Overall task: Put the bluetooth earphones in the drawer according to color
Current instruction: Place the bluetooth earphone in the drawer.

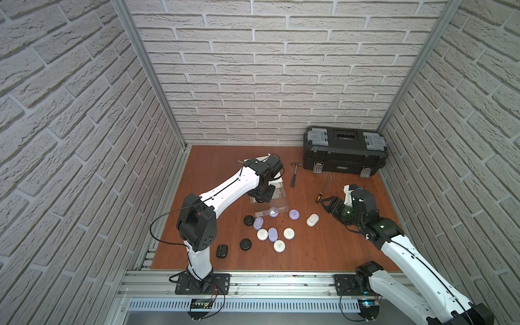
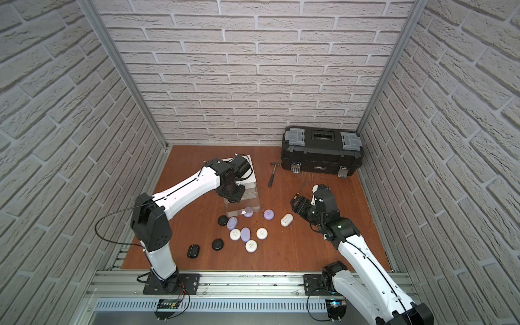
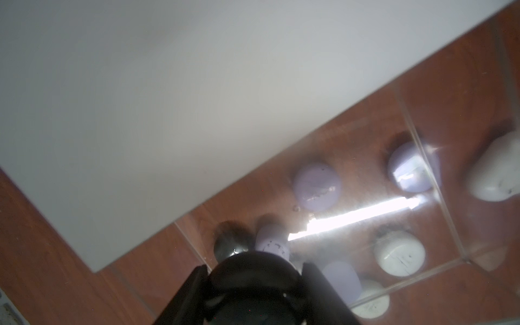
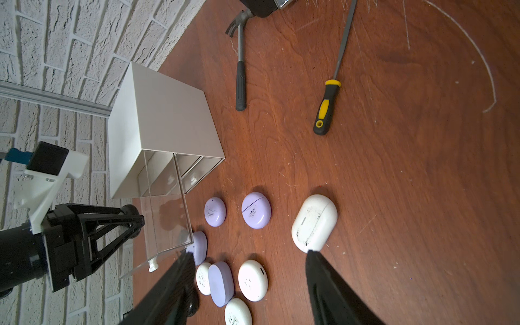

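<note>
Bare worktop [image 1: 337, 247] lies open at the near right and far left. The toolbox [image 1: 344, 153] label is too small to read. The left pincer [image 1: 260, 199] hangs over the pulled-out clear drawer [image 4: 166, 225], seemingly clenched on a black case [image 3: 253, 281]. The right pincer [image 4: 249, 253] stands released beside a white oval case [image 4: 313, 222]. The other bluetooth earphones [image 1: 272, 234] cluster just in front of the drawer.

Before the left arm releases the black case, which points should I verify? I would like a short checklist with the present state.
1. Top clear plastic drawer pulled out: ok.
2. Left gripper shut on round black earphone case: ok.
3. Case above the drawer opening: ok, it seems.
4. Drawer free of other colours: cannot tell through the glare.
5. Right gripper open, apart from the drawer, by the white oval case: ok.
</note>
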Motion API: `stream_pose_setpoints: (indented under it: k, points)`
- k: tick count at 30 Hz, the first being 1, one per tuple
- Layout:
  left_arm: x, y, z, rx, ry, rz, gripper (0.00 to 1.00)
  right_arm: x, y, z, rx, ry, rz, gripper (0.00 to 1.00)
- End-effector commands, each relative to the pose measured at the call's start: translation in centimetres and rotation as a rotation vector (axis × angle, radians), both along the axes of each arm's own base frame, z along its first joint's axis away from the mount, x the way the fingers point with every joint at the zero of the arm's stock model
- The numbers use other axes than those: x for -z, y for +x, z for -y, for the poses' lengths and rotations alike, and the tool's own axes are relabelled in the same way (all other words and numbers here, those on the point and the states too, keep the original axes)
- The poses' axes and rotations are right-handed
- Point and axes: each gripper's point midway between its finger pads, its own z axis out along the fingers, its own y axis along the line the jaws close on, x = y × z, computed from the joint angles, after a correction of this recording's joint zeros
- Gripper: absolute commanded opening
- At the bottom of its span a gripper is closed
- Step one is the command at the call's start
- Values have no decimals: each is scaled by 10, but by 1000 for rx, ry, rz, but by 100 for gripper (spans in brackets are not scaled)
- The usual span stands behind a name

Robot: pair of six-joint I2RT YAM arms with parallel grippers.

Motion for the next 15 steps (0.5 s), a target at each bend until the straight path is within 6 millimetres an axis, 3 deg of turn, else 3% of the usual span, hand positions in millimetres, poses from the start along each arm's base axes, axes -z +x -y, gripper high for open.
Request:
stream_pose_setpoints:
  k: [1, 15]
  points:
    - [1, 4, -3, -7, 17, 2, 42, -4, 3, 1, -5, 5, 34, 67]
    - [3, 16, -6, -21, 42, 5, 44, -2, 2, 3, 2, 5, 32, 67]
